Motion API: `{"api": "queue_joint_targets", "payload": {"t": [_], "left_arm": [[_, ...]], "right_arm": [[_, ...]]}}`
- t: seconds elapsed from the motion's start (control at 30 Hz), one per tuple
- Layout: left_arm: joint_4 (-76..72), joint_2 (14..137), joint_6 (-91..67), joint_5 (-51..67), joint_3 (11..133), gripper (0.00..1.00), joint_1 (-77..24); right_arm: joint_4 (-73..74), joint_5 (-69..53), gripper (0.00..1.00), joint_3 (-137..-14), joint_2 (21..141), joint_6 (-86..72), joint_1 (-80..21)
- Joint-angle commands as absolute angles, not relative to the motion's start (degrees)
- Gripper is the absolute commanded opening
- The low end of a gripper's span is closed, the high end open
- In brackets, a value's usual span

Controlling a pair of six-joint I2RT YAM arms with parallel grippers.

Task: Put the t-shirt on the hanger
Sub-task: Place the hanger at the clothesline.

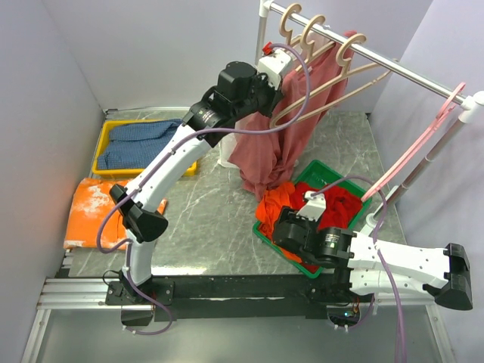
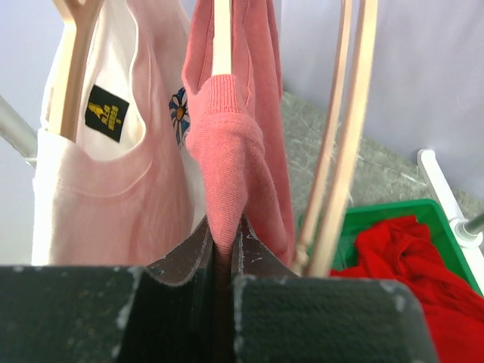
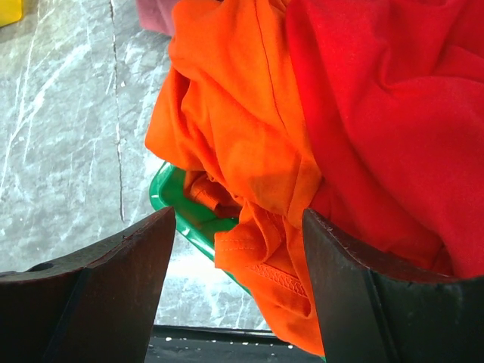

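Plainly, the left gripper (image 2: 224, 249) was clamped just below the ribbed neckband of the t-shirt (image 2: 234, 144), with its jaws pressed onto a thin fold of cloth. The garment was up at the rail (image 1: 393, 64), its body sagging in a long drape toward the table. One wooden arm of the hanger (image 2: 221, 38) ran into the neck opening. Whether the other arm was inside could not be told from any view. That was the likeliest trouble. If only one shoulder was seated, the hanging weight of the fabric would probably drag the shirt off sideways as soon as the pinch let go. A downward or outward tug on the cloth could also tilt the hanger or swing it on the rail. It hung just beside an empty wooden hanger (image 2: 340, 151) on one side and a white t-shirt (image 2: 91, 189) on the other, so the shirt could snag on either. The narrow bite on soft plain cloth might slip as well. The right gripper (image 3: 238, 219) stood wide open and held nothing, low over the red-orange garments (image 3: 249, 136) in the green bin (image 3: 162, 189). It was well apart from the rail and, by the look of it, in no position to steady anything.
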State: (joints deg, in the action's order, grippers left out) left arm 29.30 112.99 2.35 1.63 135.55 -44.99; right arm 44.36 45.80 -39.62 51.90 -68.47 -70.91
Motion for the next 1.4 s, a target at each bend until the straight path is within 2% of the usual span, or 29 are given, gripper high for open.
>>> {"api": "queue_joint_targets", "payload": {"t": [0.0, 0.43, 0.63, 0.83, 0.87, 0.9, 0.97, 1.17, 1.37], "left_arm": [[20.04, 113.46, 2.90, 2.55, 140.62, 0.02, -45.26], [18.64, 116.46, 3.16, 2.46, 139.93, 0.07, -45.26], [15.91, 113.65, 3.16, 2.11, 136.58, 0.17, -45.26], [13.46, 109.61, 2.11, 1.84, 133.42, 0.47, -45.18], [13.10, 108.38, 2.02, 1.85, 132.81, 0.67, -45.18], [12.66, 107.76, 1.50, 1.67, 131.85, 0.79, -45.26], [12.39, 106.10, 1.23, 1.58, 131.31, 0.96, -45.18], [12.30, 98.55, -2.54, 0.97, 125.17, 0.96, -45.18], [13.18, 86.95, -8.17, -3.16, 111.73, 0.96, -45.09]], "right_arm": [[44.30, 48.16, 0.75, -39.20, 51.24, -70.49, -71.46], [44.30, 48.34, 0.75, -39.11, 51.50, -71.01, -72.07], [44.30, 48.60, 0.75, -38.93, 51.59, -71.28, -72.25], [44.21, 49.04, 0.75, -39.46, 51.77, -70.66, -72.33], [44.21, 49.13, 0.75, -39.55, 51.68, -70.40, -72.33], [44.21, 49.22, 0.75, -39.72, 51.77, -70.31, -72.33], [44.30, 49.48, 0.75, -39.99, 51.68, -69.96, -72.33], [44.65, 50.80, 0.76, -41.22, 50.63, -68.74, -72.33], [44.74, 52.12, 0.76, -43.59, 49.93, -65.75, -72.33]]}}
